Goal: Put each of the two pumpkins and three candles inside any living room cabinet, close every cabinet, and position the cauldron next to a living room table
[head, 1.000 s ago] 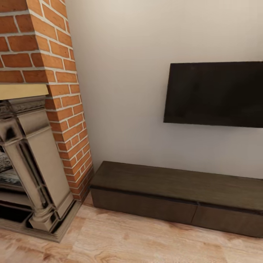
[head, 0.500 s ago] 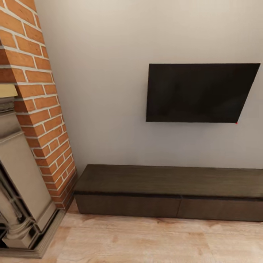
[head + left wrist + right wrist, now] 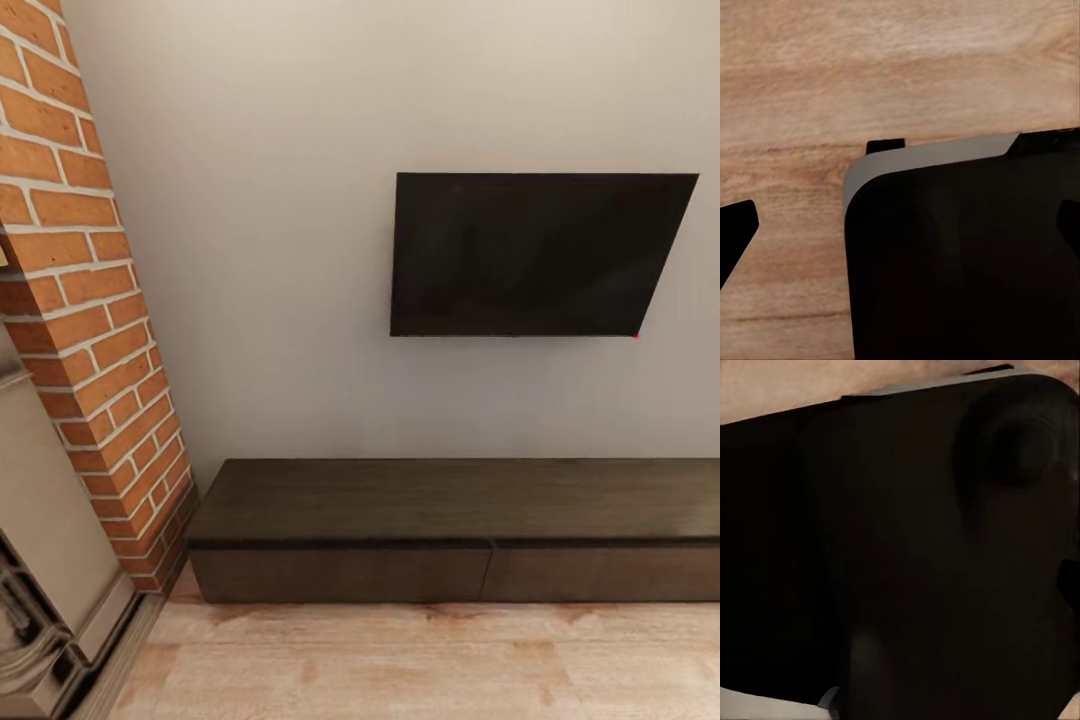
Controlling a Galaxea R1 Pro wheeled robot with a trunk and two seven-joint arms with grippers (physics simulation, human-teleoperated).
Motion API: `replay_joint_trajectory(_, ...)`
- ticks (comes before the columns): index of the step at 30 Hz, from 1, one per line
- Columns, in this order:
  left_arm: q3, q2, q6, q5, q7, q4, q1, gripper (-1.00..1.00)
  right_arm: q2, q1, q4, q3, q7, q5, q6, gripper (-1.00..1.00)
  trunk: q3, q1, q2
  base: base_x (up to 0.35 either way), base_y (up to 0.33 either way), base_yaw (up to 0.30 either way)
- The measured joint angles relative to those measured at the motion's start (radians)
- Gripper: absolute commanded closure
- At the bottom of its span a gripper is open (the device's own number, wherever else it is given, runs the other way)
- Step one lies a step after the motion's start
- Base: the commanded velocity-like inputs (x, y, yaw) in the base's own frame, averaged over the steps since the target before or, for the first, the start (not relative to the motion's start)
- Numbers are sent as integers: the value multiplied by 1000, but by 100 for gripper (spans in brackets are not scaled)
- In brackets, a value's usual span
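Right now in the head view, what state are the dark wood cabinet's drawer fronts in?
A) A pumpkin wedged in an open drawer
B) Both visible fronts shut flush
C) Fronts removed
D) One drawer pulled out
B: the cabinet under the TV shows both visible fronts flush in one line, split by a thin seam, and nothing sits on its top.

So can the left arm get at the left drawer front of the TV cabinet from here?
Probably not yet. The cabinet stands against the wall across a strip of wood floor, and the left wrist view looks down at floor and the robot's own dark base, so the arm seems tucked.
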Motion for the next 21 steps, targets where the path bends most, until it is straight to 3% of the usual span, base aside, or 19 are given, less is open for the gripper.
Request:
replay_joint_trajectory(5, -26, 0, 0, 0, 0, 0, 0, -100, -9, 0, -11, -28, 25, 0, -28, -100, 0, 0, 0, 0, 0, 0)
replay_joint_trajectory(13, -26, 0, 0, 0, 0, 0, 0, -100, -9, 0, -11, -73, 67, 0, -32, -100, 0, 0, 0, 0, 0, 0)
replay_joint_trajectory(19, -26, 0, 0, 0, 0, 0, 0, -100, -9, 0, -11, -108, 67, 0, -32, -100, 0, 0, 0, 0, 0, 0)
replay_joint_trajectory(21, -14, 2, 0, -2, 0, 7, 0, -100, 2, 0, -12, -120, 56, -2, -21, -100, 0, 0, 0, 0, 0, 0)
